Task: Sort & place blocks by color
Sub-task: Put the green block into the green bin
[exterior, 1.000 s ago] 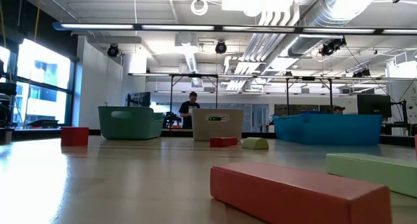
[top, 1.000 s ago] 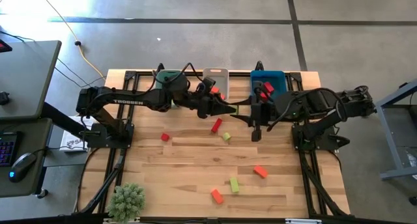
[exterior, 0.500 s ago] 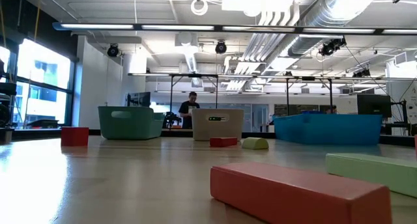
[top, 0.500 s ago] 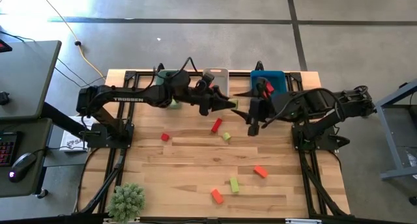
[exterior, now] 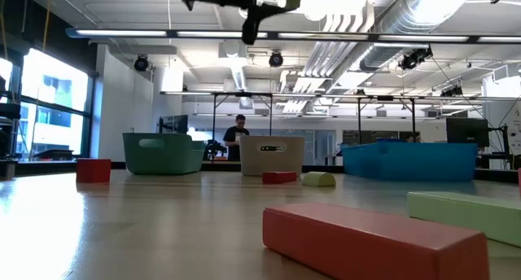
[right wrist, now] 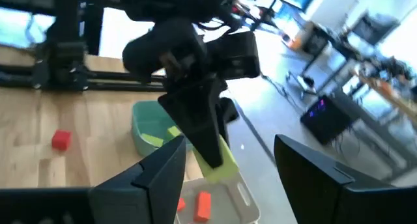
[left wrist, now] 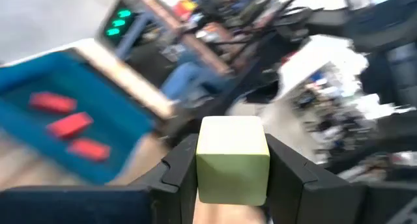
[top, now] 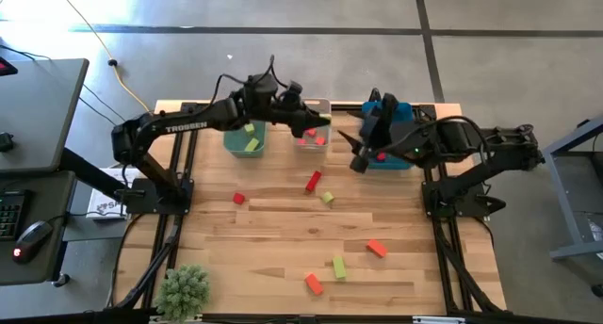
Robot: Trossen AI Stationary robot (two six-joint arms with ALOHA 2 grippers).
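My left gripper (top: 316, 124) hangs over the white bin (top: 325, 105), shut on a yellow-green block (left wrist: 231, 159). The right wrist view shows the same block (right wrist: 218, 162) under its dark fingers. My right gripper (top: 360, 157) stands open and holds nothing, at the near left corner of the blue bin (top: 400, 112), which holds deep red blocks. The green bin (top: 247, 136) holds yellow-green blocks. Several loose blocks lie flat on the table: a red cube (top: 239, 198), an orange-red bar (top: 313, 181) and a yellow-green piece (top: 327, 198). My left gripper pinches the yellow-green block by two opposite side faces (left wrist: 203, 175) between its two fingers. In the right wrist view the fingers (right wrist: 195, 120) slant downward onto it from above. The block is lifted clear, high above the white bin.
Near the front edge lie an orange block (top: 377, 248), a green bar (top: 338, 267) and another orange block (top: 314, 283). A small plant (top: 184, 288) stands at the near left corner. A person (exterior: 238, 137) shows in the room beyond the table.
My left gripper has gone down and toward the table's far edge with the yellow-green block, from over the table's middle to above the white bin. My right gripper has moved toward the far edge, up to the blue bin.
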